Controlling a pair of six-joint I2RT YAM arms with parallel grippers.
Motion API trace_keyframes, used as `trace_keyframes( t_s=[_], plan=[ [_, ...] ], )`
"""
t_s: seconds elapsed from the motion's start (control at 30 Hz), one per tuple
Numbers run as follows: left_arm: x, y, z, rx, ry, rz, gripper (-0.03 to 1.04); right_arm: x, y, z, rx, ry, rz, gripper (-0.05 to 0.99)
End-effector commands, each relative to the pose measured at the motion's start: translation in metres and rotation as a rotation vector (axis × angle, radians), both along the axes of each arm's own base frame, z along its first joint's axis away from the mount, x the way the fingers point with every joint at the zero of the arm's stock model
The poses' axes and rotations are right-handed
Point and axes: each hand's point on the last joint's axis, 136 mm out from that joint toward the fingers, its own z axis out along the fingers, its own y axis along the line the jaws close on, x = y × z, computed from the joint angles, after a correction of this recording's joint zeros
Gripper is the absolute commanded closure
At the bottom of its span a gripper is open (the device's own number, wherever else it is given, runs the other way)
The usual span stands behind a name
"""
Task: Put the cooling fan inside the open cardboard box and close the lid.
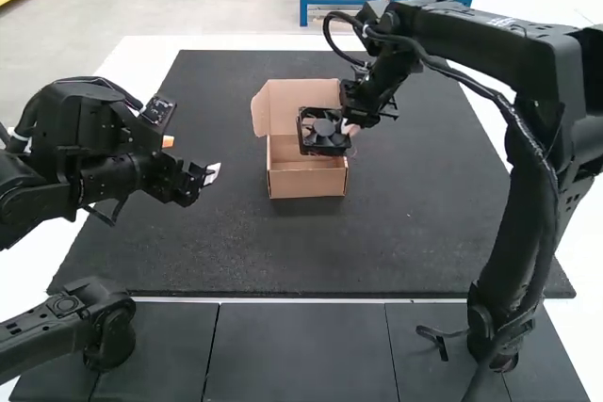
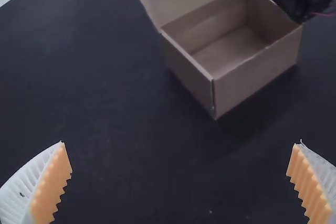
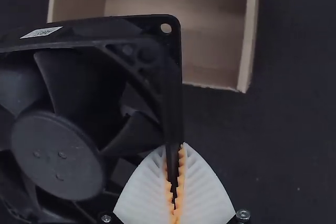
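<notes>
The open cardboard box [image 1: 306, 174] sits mid-mat with its lid flap [image 1: 292, 105] standing up at the back. A black square cooling fan [image 1: 325, 132] hangs upright over the box's right rear corner, held by its frame edge in my right gripper [image 1: 350, 127], which is shut on it. In the right wrist view the fan [image 3: 79, 124] is pinched between the white ribbed fingers [image 3: 202, 192], with the box [image 3: 247, 40] beyond. My left gripper [image 1: 209, 174] hovers open left of the box; the box's empty inside [image 2: 226, 45] faces it, and its fingers [image 2: 44, 187] are spread wide.
The black mat [image 1: 415, 223] covers most of the table, with white tabletop at its edges. Bare mat lies in front of the box and to both sides.
</notes>
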Motion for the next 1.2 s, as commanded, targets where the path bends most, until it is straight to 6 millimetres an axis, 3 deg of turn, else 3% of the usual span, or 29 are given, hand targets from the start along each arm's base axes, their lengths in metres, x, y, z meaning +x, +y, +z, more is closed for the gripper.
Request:
trace_keyframes(
  t_s=[0.0, 0.6, 0.77, 1.17],
  plan=[
    [0.000, 0.004, 0.001, 0.003, -0.019, 0.015, 0.04, 0.001, 0.016, 0.012, 0.041, -0.013, 0.022, 0.95],
    [0.000, 0.005, 0.003, 0.017, -0.026, 0.008, 0.04, 0.037, 0.033, -0.014, 0.008, 0.010, 0.054, 0.95],
    [-0.002, 0.009, -0.005, 0.046, -0.004, 0.013, 0.04, 0.038, 0.035, -0.023, -0.010, 0.024, 0.067, 0.95],
    [-0.003, 0.011, 0.000, 0.032, -0.033, 0.022, 0.04, 0.045, 0.034, -0.041, -0.027, 0.043, 0.056, 0.95]
  ],
)
